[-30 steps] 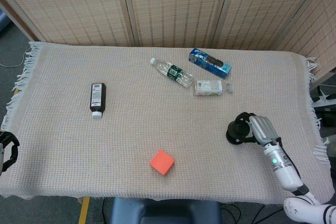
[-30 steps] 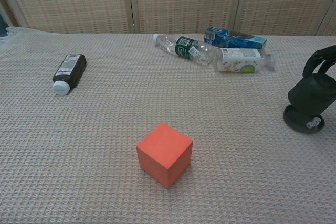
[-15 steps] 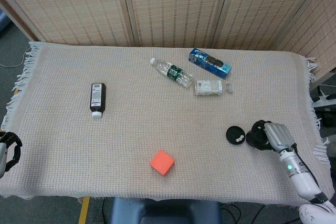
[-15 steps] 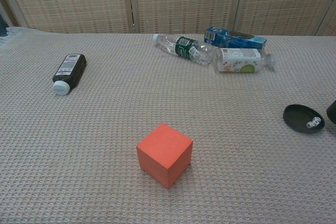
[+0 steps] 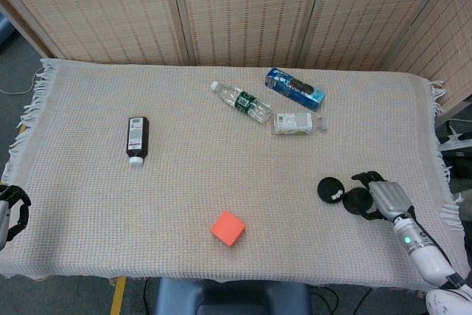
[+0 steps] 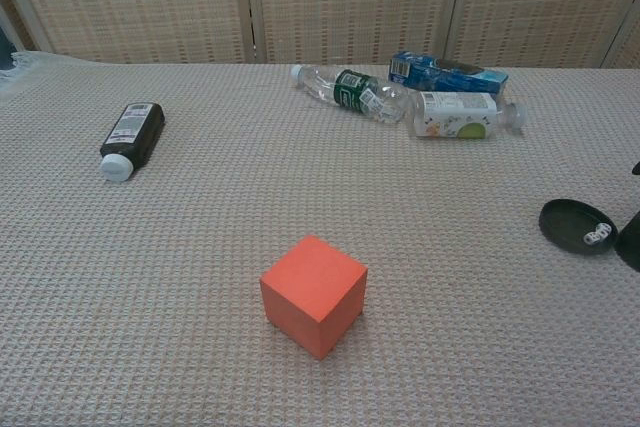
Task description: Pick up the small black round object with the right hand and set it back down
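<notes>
Right hand is seen low at the near right of the table, just beside the small black round object and on its right side; fingers are spread apart with a second black round object between them, and contact with the object cannot be confirmed from the head view. In the chest view only a dark sliver of that hand is caught at the right frame edge, so finger pose is not readable there. The small black round object is lying flat on the woven cloth, small white marks visible on its right part, with open cloth on its left and far sides. Left hand is shown only partly at the near left edge of the table, well apart from everything; it is partly curled. An orange cube is sitting near the front centre, well left of the object. A dark bottle with a white cap is lying on its side at mid-left. At the far centre a clear water bottle with a green label, a blue box and a small clear bottle with a white label are clustered close together, well behind the object.
</notes>
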Tool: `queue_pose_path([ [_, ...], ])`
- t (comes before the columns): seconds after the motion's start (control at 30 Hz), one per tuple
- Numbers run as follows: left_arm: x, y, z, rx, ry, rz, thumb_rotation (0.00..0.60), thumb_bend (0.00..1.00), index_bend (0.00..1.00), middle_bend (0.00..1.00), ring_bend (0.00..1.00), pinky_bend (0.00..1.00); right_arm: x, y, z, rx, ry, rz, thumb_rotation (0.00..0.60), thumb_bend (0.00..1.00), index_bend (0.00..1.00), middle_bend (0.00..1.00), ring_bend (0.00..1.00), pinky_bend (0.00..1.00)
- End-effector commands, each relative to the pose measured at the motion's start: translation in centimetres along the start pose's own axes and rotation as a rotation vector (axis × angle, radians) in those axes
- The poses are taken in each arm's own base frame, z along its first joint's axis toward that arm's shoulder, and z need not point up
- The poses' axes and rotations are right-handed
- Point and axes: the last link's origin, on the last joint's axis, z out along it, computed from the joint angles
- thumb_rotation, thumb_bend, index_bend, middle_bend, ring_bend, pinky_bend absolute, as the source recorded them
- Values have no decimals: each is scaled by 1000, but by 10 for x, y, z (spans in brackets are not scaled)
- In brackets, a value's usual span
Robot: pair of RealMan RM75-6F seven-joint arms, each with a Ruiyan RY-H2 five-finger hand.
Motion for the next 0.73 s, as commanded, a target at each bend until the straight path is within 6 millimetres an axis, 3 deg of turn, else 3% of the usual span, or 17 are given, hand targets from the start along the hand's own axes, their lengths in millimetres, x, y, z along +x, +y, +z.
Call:
queue_pose_path([
  [0.03,0,0,0,0,-1,1,600,558,584,403,302,444,2,-1,-3,5,1,14,600,251,107,64,9,237],
  [0.17,0,0,0,-1,1,3,600,558,583,403,302,444,18,-4,-11,42,148,57,600,197,4,0,0,149],
  [0.27,0,0,0,1,3,3,600,558,584,403,302,444,31,-2,-27,76,484,34,600,194,3,0,0,68],
  [0.37,0,-1,-1,4,3,5,600,559,584,403,302,444,29,8,-43,13,700,-30,600,194,53,0,0,2],
  [0.53,1,1,-4,0,7,9,600,558,582,403,302,444,11,25,-57,-146,688,-121,600,193,95,0,0,0],
  [0.73,-1,7,-5,-26,2,31,600,558,584,403,302,444,6,22,-65,-114,583,-111,600,192,59,0,0,0],
])
